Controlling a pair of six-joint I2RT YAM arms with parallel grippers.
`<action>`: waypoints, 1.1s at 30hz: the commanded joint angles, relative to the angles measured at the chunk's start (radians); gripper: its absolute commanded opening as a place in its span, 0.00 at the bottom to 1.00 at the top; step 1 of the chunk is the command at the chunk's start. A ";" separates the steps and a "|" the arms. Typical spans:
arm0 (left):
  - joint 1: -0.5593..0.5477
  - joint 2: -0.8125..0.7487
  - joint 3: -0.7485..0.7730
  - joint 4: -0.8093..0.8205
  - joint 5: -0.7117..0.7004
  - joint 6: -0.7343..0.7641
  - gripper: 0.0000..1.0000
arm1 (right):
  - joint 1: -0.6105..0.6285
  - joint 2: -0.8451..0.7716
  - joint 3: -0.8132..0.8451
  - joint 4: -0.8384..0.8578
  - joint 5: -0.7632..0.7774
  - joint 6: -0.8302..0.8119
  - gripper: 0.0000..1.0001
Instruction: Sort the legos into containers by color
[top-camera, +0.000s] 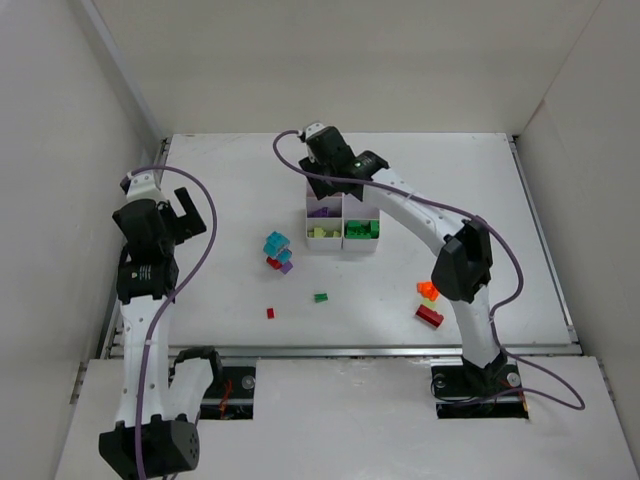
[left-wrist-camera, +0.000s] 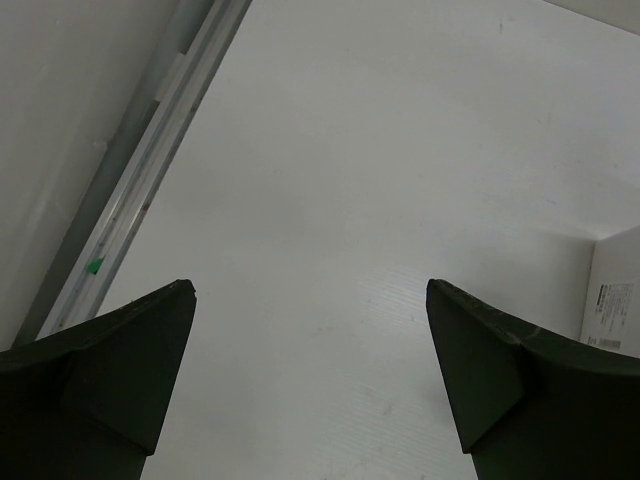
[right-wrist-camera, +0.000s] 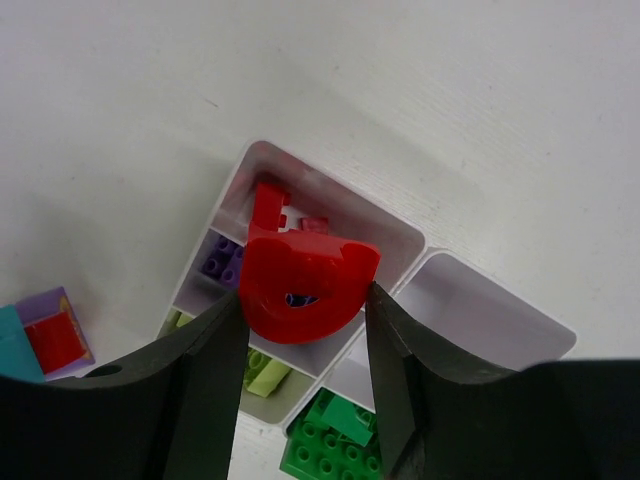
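Over the far-left compartment of the white tray (right-wrist-camera: 345, 197), which sat on the worktop (top-camera: 470, 200) toward the middle of its far edge, the right jaws were clenched on a red curved lego (right-wrist-camera: 300, 275), pinched across its two flat sides. Red bits (right-wrist-camera: 272, 205) already lay in that compartment. Purple bricks (right-wrist-camera: 222, 262) filled the next one nearward, with yellow-green bricks (right-wrist-camera: 265, 375) and green bricks (right-wrist-camera: 325, 450) in the near row. Left jaws spread wide and empty, above bare worktop by the left edge. Unsorted: a cyan-red-purple cluster (top-camera: 277, 252) just left of the tray, a green brick (top-camera: 320, 297) and a small red brick (top-camera: 270, 313) toward the near edge, an orange brick (top-camera: 428, 291) and a red brick (top-camera: 430, 316) beside the right arm (top-camera: 465, 262). Judged: pieces light, rigid, slick-faced. Flat opposing walls looked the surest hold; studs and curves would likely squirt out. A release from height could bounce it over the thin walls.
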 joint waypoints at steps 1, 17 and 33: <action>0.006 0.017 0.014 0.033 -0.011 0.007 1.00 | 0.011 -0.002 0.036 0.009 0.032 0.036 0.00; 0.006 0.039 0.005 0.053 0.000 0.007 1.00 | -0.008 0.050 -0.035 0.149 0.083 0.148 0.08; 0.006 0.039 -0.005 0.042 0.057 0.028 1.00 | -0.008 -0.013 -0.067 0.118 -0.037 0.159 0.84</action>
